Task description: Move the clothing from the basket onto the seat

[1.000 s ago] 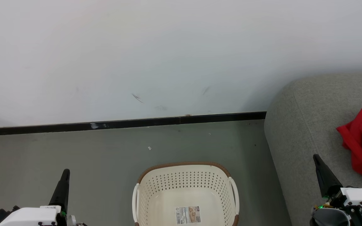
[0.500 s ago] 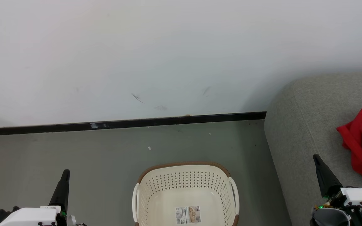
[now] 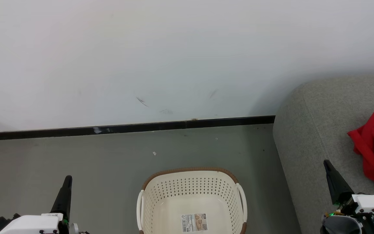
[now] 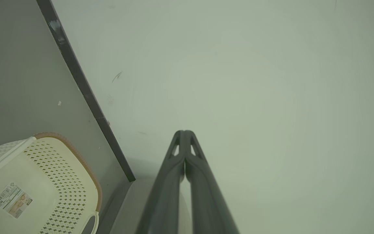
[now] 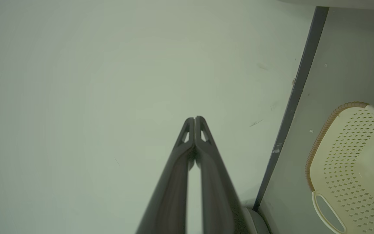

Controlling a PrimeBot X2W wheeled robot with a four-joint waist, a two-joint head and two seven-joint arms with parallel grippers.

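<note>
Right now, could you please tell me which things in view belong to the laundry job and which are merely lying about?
Job:
large grey woven-fabric seat
bright red soft fabric clothing with white trim, lying on the seat
cream-white perforated plastic basket with brown rim

Lying about:
small white scrap on the grey floor
dark scuff marks on the white wall

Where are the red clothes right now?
In the head view, the clothing lies on the grey seat at the far right, just past the right pincer and to the right of the basket.
</note>
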